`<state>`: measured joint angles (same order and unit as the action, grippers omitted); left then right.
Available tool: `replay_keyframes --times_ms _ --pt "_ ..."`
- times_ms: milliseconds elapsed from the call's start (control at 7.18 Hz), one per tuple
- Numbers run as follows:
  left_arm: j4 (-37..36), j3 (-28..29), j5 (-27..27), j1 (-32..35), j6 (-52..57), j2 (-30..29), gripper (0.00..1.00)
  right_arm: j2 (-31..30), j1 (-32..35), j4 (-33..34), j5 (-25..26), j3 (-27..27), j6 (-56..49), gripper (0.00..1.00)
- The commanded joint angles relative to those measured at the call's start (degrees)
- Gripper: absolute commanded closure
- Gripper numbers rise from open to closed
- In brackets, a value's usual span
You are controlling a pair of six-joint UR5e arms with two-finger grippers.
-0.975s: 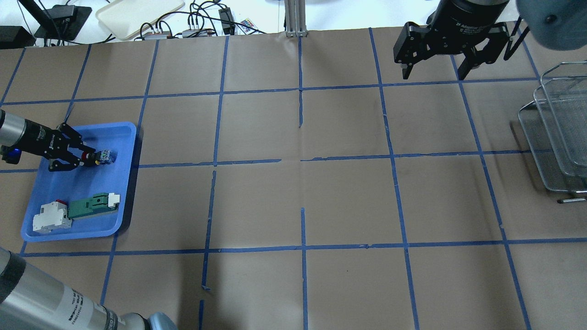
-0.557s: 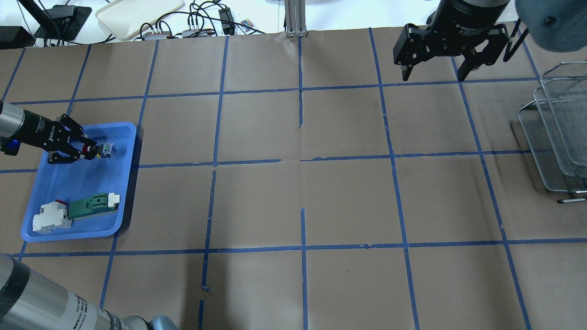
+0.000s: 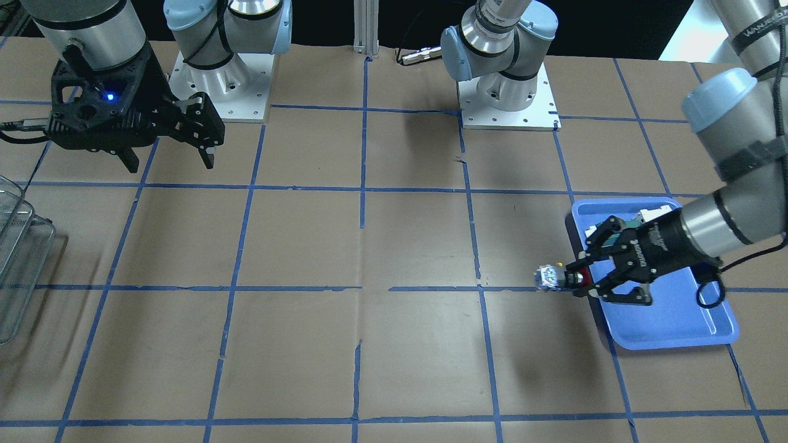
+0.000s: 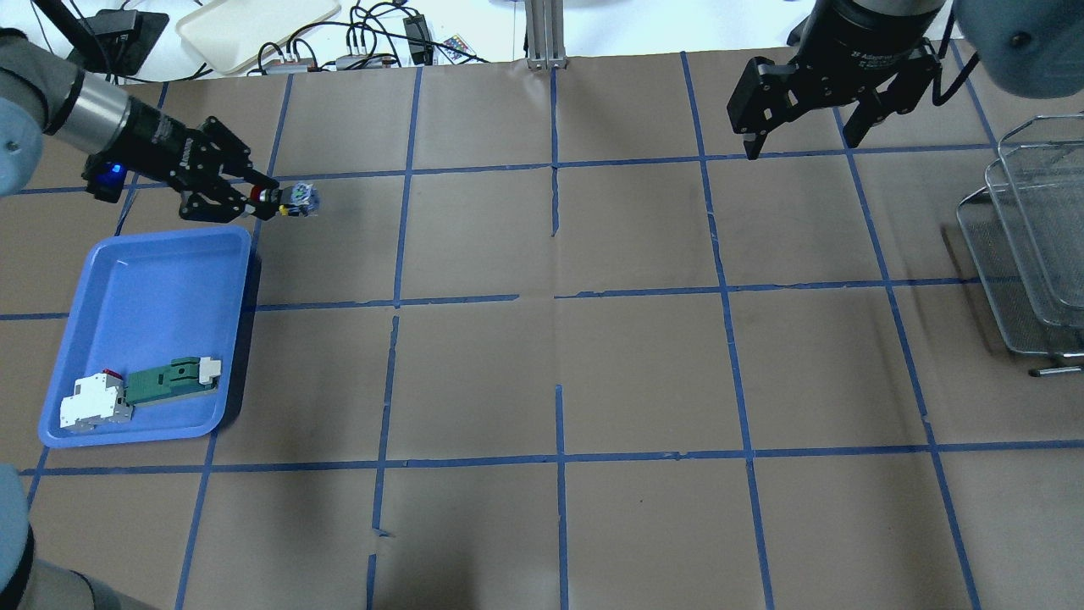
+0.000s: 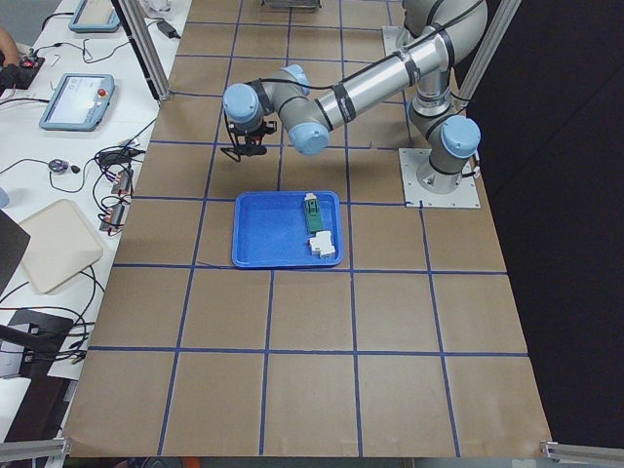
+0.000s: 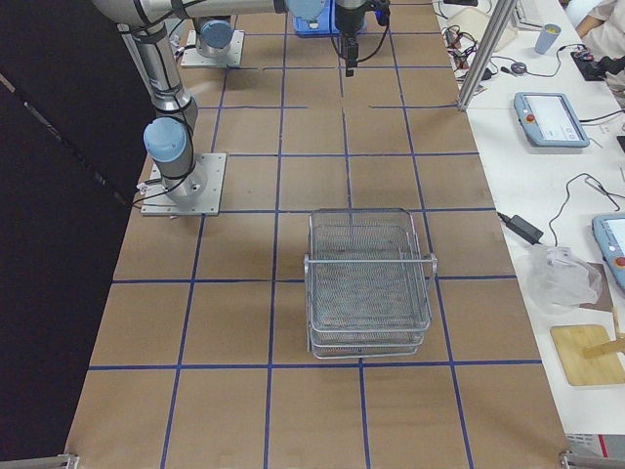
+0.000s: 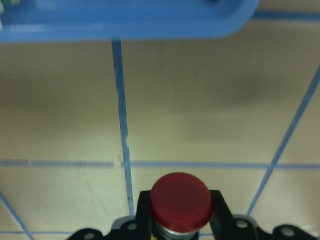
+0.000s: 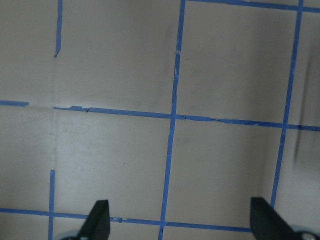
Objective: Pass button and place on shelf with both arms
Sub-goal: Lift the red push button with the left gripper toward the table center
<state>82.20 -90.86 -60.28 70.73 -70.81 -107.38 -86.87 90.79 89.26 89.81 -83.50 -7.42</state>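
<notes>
My left gripper (image 4: 264,197) is shut on the button (image 4: 294,201) at its black collar and holds it above the table, just past the blue tray's far right corner. The whitish-blue block end points toward the table's middle. In the front-facing view the left gripper (image 3: 577,279) holds the button (image 3: 550,277) beside the tray's edge. The left wrist view shows the red cap (image 7: 181,200) between the fingers. My right gripper (image 4: 800,140) is open and empty, high over the far right of the table; it also shows in the front-facing view (image 3: 171,163). The wire shelf (image 4: 1029,246) stands at the right edge.
The blue tray (image 4: 240,339) at the left holds a green-and-white flat part (image 4: 174,379) and a white block with red (image 4: 89,402). Brown paper with a blue tape grid covers the table. Cables and a cream tray (image 4: 254,25) lie beyond the far edge.
My left gripper has lifted the button out of the blue tray and carried it toward the table's far side and a little right. The right gripper has barely moved.
</notes>
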Motion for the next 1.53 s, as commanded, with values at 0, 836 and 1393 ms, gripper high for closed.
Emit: replay_keyframes --times_ms 0,836,1393 --pt "-0.5 0.0 2.4 11.7 -12.0 2.7 1.0 -0.1 -0.2 0.0 -2.4 0.1 -13.1 0.0" --pt "-6.3 0.9 4.7 28.5 -32.3 5.4 1.0 -2.4 -1.1 -5.3 -13.6 0.0 -55.6 0.0" --pt "-12.2 1.2 6.5 32.5 -40.3 5.2 1.0 2.7 -1.3 -4.7 -20.1 0.0 -84.7 0.0"
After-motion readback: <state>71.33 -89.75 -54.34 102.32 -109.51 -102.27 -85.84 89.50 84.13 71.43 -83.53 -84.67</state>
